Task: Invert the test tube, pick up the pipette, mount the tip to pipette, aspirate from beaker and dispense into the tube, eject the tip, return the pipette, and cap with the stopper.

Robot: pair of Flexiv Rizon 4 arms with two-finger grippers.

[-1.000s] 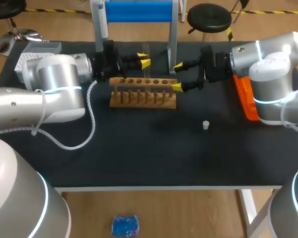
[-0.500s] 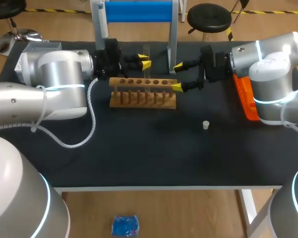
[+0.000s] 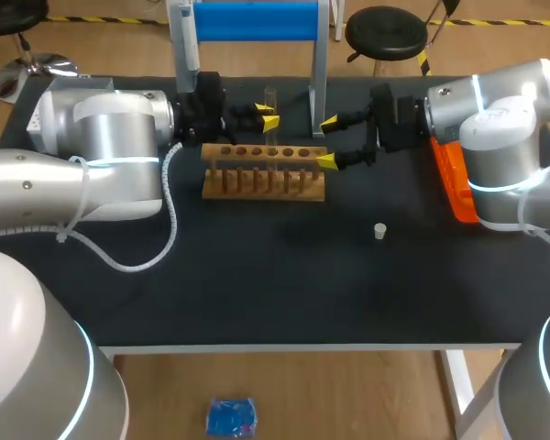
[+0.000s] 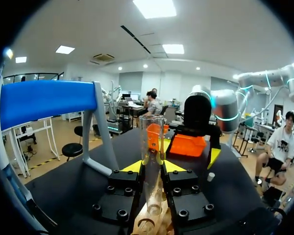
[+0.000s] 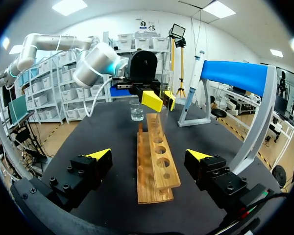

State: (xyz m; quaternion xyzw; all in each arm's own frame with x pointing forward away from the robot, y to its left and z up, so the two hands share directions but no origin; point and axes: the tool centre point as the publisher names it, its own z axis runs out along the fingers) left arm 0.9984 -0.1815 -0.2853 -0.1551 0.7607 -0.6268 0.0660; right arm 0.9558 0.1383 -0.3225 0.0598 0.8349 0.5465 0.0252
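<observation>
Left hand (image 3: 269,115) pinches the test tube (image 4: 152,142), upright over the wooden rack (image 3: 264,174). Right hand (image 3: 328,143) is spread wide just beside the rack's end. Stopper (image 3: 379,231) sits apart on the bench (image 3: 257,284).

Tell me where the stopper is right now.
In the head view the stopper stands alone on the black table, right of centre, nearer the robot than the right end of the wooden rack, untouched by the right gripper.
</observation>
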